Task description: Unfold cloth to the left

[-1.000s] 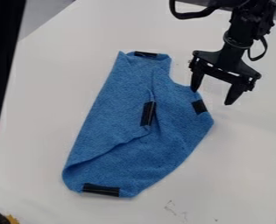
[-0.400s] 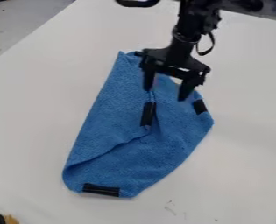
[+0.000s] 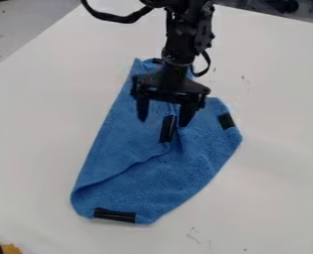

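- One blue cloth for you, lying on the white table, mid-view, partly folded, its long way running from the top of the view down toward the lower left.
- Your gripper hangs over the upper half of the cloth, tips pointing down. It's released: fingers spread well apart, one toward each side of the view.
- Contact with the cloth: can't tell you from this angle.
- Middle black patch sits between and just below your fingertips, closer to the one on the view's right.
- Fold edge: you can trace it from the cloth's lower left, slanting up to the middle patch. Creases gather around that patch.
- Right black patch is at the cloth's right edge, well apart from the gripper.
- Bottom black patch runs along the lower edge. Top black patch is at the upper end, beside your arm, partly hidden by it.
- Arm enters from the top edge of your view, black cable looping out to the left.
- Small dark marks on the table below the cloth. Yellowish item in your bottom-left corner, cut off by the edge.
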